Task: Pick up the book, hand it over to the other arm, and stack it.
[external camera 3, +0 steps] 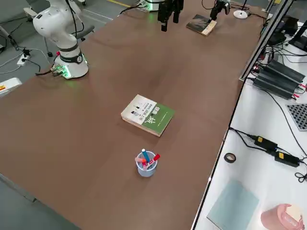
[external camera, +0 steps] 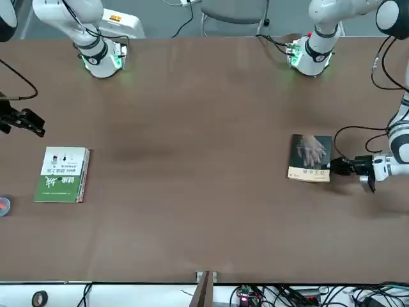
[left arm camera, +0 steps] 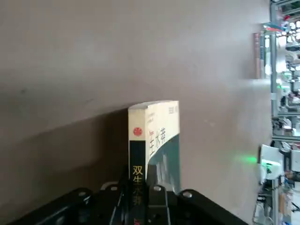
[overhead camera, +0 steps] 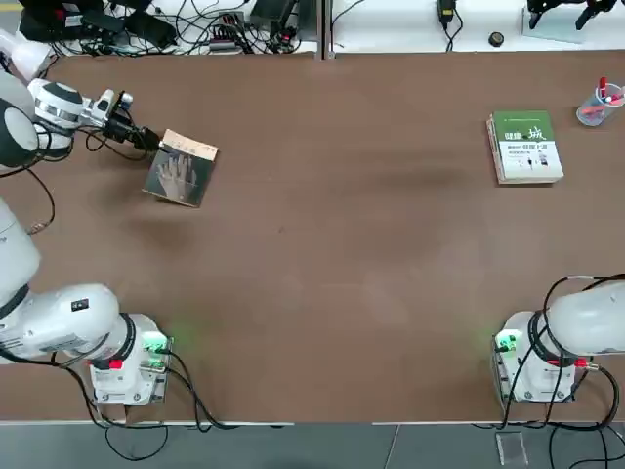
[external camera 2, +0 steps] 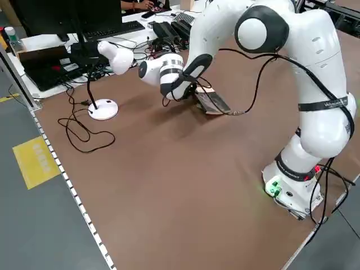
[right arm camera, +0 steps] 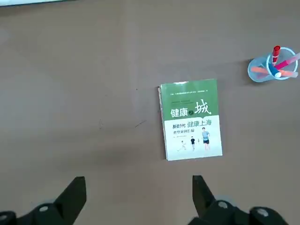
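- The left gripper (overhead camera: 148,140) is clamping the book (overhead camera: 182,168) by its spine edge, with a finger on each side of it, as the left wrist view (left arm camera: 140,180) shows.
- The book is sitting far to the left of the green-and-white book (overhead camera: 525,147), near the far side of the table (overhead camera: 322,244); it is tilting, with its gripped edge raised and its far edge down at the table.
- Its dark cover with the pale hand picture is facing up, and the tan band is running along the edge farthest from the robot.
- The right gripper (right arm camera: 136,192) is hovering above the green-and-white book (right arm camera: 191,119) with its fingers spread wide and nothing between them.
- A cup of pens (overhead camera: 598,104) is standing just beside the green-and-white book, to its right.
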### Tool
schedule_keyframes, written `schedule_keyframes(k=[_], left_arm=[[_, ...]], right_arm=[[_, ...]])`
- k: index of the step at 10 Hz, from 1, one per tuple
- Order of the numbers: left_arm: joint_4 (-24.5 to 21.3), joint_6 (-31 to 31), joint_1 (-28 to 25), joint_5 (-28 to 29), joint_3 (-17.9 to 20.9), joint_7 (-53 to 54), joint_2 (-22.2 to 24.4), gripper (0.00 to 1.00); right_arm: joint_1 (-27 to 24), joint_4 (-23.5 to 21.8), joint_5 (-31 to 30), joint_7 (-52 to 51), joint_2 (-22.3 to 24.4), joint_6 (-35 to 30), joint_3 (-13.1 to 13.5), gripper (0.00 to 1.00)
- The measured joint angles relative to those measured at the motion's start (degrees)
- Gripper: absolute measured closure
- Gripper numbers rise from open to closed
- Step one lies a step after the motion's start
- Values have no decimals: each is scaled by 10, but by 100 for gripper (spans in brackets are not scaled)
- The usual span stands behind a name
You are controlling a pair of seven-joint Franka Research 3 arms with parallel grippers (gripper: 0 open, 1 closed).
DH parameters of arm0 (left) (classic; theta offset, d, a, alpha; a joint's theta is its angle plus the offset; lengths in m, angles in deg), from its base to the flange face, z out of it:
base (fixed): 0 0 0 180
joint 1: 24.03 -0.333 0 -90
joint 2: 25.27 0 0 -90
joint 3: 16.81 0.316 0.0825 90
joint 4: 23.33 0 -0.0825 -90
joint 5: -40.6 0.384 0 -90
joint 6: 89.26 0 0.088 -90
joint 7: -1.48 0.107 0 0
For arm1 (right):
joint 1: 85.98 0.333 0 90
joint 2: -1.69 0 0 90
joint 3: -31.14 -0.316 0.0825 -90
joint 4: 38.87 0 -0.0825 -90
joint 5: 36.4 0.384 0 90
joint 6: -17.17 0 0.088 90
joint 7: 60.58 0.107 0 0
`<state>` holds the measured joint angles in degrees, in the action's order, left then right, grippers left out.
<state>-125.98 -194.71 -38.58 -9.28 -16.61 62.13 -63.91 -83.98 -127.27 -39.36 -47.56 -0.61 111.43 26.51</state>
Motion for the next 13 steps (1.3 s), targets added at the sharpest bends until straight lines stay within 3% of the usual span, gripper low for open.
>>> schedule_keyframes(k=[8, 13], left_arm=[[46, 79, 3, 0, -3, -91, 11, 99], [48, 86, 3, -11, -38, -139, 30, 99]], right_arm=[[1, 0, 0, 0, -1, 0, -1, 0], [3, 0, 0, 0, -5, 0, -1, 0]])
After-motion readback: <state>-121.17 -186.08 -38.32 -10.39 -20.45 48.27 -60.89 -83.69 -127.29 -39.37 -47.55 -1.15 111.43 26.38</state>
